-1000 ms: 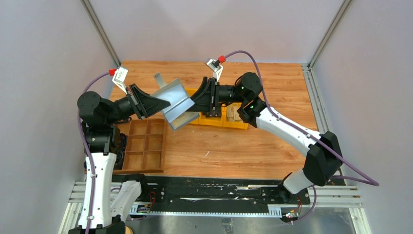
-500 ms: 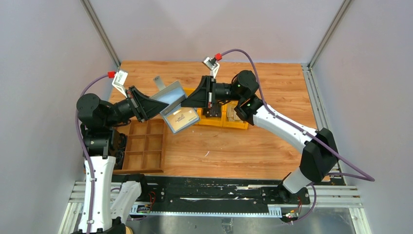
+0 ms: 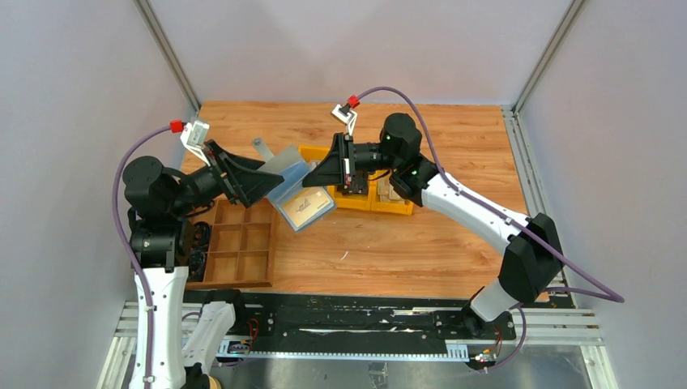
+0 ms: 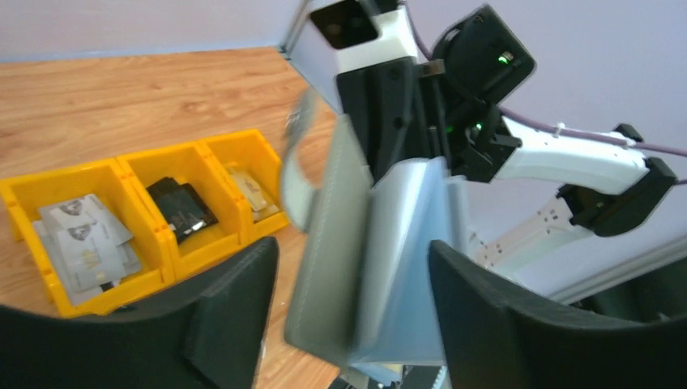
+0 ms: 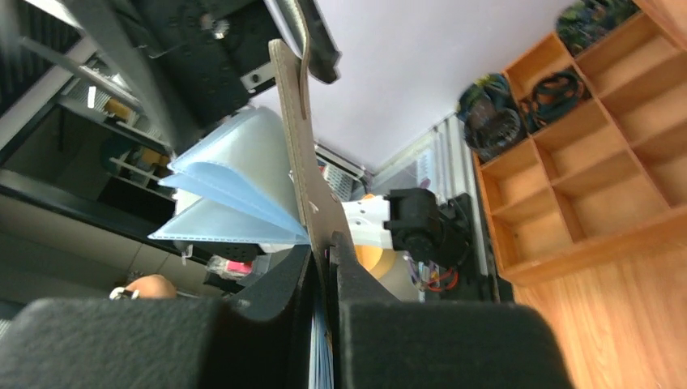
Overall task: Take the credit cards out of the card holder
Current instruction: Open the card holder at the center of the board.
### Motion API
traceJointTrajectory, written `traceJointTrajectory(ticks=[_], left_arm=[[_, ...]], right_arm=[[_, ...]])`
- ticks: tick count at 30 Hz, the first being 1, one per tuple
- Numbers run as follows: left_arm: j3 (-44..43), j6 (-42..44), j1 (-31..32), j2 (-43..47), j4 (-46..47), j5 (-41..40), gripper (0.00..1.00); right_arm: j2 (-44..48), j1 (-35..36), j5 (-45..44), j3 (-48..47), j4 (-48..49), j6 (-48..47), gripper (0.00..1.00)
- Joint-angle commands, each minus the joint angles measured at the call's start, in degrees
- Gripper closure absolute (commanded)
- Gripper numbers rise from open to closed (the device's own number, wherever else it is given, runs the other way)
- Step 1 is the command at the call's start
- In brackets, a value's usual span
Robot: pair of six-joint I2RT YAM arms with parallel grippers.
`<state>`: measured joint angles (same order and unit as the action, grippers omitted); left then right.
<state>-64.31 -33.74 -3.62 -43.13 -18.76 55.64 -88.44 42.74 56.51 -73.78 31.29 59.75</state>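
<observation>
**Top external view.** The card holder [image 3: 293, 172] hangs open just left of the yellow bins [image 3: 395, 208], between the two arms. The left gripper [image 3: 271, 180] is on the holder's side away from the bins. The right gripper [image 3: 314, 178] is over the bins' left end. The holder's lower leaf faces up and shows one tan credit card [image 3: 305, 207]. Any further cards are hidden in the pockets. Both finger pairs merge with the holder's edges, so contact cannot be read here. Nor can it be told whether the lower corner touches the table [image 3: 421, 243]. A wooden compartment tray [image 3: 243, 243] lies well left of the bins, partly covered by the left arm.

**Left wrist view.** The left gripper's fingers [image 4: 219, 316] stand spread, with the holder edge-on between them. There is a clear gap on the side toward the bins. On the other side, contact is unclear. The holder is blurred and no card in it can be made out. The bins hold light grey cards [image 4: 85, 243], a black blocky item [image 4: 182, 207] and tan cards [image 4: 255, 194]. The tan cards are partly hidden by the holder's tab.

**Right wrist view.** The right gripper's fingers [image 5: 445, 348] are pressed together, pinching the holder's edge. The pinched strip itself is hidden between them. The leaves fan out above and no cards are visible. The tray is cut off at the right edge, and the dark contents of its far compartments are indistinct.
</observation>
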Motion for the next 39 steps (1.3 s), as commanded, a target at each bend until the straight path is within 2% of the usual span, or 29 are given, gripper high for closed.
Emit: traceJointTrajectory(ticks=[1,5,8,14,16,18,20,25,27,31,34,36,39], left_arm=[[1.5,5.2,0.0,0.7,-0.8,6.6,0.16],[2.0,17.5,0.0,2.1,-6.6,6.1,0.15],[2.6,24.3,0.1,2.3,-10.6,5.3,0.14],[4.4,30.8,0.1,2.8,-12.4,3.3,0.17],[4.4,31.0,0.1,2.8,-12.5,2.1,0.21],[4.1,31.2,0.1,2.6,-12.5,0.9,0.34],[3.9,30.7,0.1,2.5,-12.6,0.8,0.42],[4.4,26.5,0.1,0.9,-13.3,7.1,0.59],[4.3,23.7,0.1,0.0,-13.4,10.1,0.6],[3.5,19.1,0.1,-1.9,-13.8,14.7,0.47],[3.0,16.9,0.1,-3.6,-13.9,18.3,0.45],[3.0,15.8,0.1,-4.7,-14.1,20.9,0.48],[3.1,15.8,0.1,-5.8,-15.3,23.2,0.59]], right_arm=[[0.7,0.0,-1.9,-6.9,-22.7,-11.7,1.0],[-0.8,0.9,-5.8,-13.9,-38.9,-18.8,1.0],[-1.7,2.1,-9.3,-18.2,-46.5,-23.1,1.0],[-2.2,4.5,-11.8,-20.0,-50.6,-25.6,1.0],[-1.8,4.9,-11.2,-19.5,-49.7,-25.6,1.0],[-1.4,5.0,-9.9,-19.2,-49.0,-26.6,1.0],[-1.2,4.9,-8.6,-19.2,-48.6,-27.2,1.0],[0.2,5.0,-3.5,-16.2,-41.3,-26.5,1.0],[0.8,5.0,-1.2,-14.9,-38.1,-25.9,1.0],[0.6,4.7,2.2,-14.4,-36.8,-27.3,1.0],[0.8,4.4,4.3,-14.1,-36.8,-29.3,1.0],[0.9,4.2,5.7,-13.8,-36.7,-30.3,1.0],[0.8,4.1,6.8,-13.8,-36.8,-31.3,1.0]])
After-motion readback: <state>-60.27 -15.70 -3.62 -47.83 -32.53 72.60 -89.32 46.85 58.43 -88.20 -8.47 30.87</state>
